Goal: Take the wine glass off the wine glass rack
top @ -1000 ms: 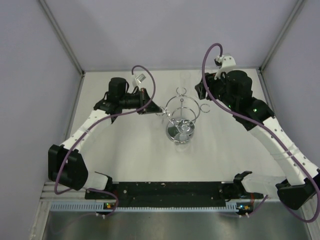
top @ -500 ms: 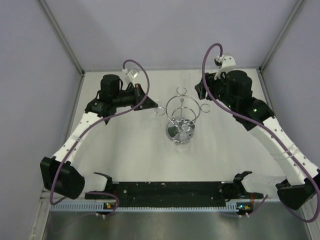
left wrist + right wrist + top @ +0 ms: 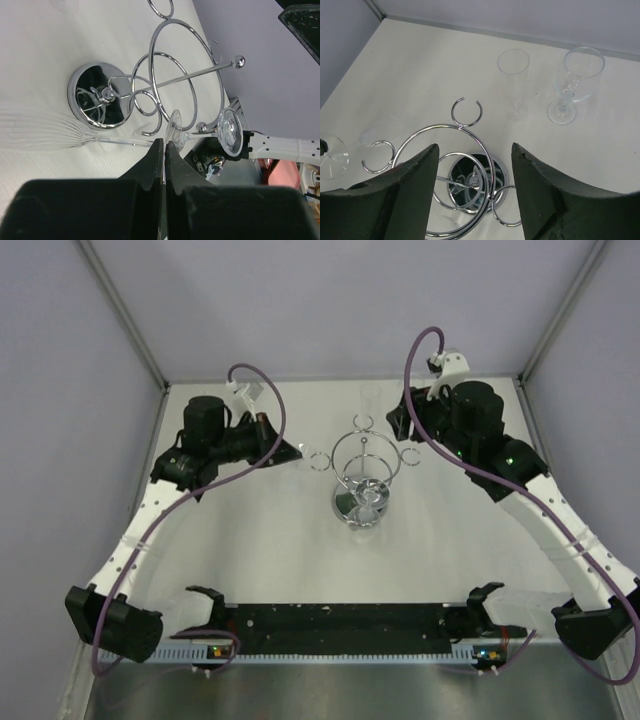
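1. Left tool [image 3: 164, 145]: the jaws are pinched narrow on the stem of the wine glass [image 3: 50, 134], right beside its foot. I grip there because the stem is the slim, rigid part.
2. Wine glass: it is carried sideways above the tabletop [image 3: 270, 540]. Its foot is near a small open loop of the wine glass rack [image 3: 362, 502] but apart from it. I judge it free of the wire.
3. Right tool [image 3: 474, 160]: spread wide and holding nothing, it hovers over the rack's large hoop. I judge it is stationed there to steady the wine glass rack.
4. Flute [image 3: 513, 62] and goblet [image 3: 580, 67]: both stand upright beyond the rack, well apart from either tool.
5. Remaining, in my judgement: turn the glass upright and set it down away from the wire.
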`<state>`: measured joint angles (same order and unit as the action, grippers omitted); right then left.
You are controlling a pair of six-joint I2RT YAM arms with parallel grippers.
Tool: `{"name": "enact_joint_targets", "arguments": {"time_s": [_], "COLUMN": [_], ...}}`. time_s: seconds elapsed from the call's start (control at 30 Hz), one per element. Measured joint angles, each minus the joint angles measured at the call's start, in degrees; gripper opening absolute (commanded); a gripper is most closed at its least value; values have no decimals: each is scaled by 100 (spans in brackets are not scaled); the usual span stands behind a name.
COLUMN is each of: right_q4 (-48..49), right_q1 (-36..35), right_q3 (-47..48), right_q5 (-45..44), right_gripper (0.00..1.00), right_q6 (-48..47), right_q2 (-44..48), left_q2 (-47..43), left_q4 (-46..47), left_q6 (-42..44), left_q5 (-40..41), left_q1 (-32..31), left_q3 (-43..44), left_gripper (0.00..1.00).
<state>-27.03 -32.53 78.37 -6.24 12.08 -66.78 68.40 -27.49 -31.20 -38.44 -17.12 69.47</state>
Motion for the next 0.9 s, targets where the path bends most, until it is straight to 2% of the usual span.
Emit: {"name": "enact_joint_targets", "arguments": {"time_s": [0.23, 0.53, 0.77, 0.9], "right_q4": [-24, -203, -146, 188], "right_q1": [-4, -9, -11, -11], "right_q3": [9, 350, 525, 538], "right_q5": [380, 1508, 2559, 3067], "right_gripper": [61, 62, 61, 60], "right_q6": [170, 577, 1624, 2538], "right_q2": [94, 297, 562, 546], "left_q2": [-590, -1414, -1847, -2092], "left_q4": [-417, -214, 481, 1266], "left_q6": [310, 391, 411, 411], "left_q5": [9, -704, -1174, -1373], "left_q1": [0, 2, 0, 0], "left_q3": [214, 608, 678, 367], "left_gripper": [0, 0, 0, 0]}}
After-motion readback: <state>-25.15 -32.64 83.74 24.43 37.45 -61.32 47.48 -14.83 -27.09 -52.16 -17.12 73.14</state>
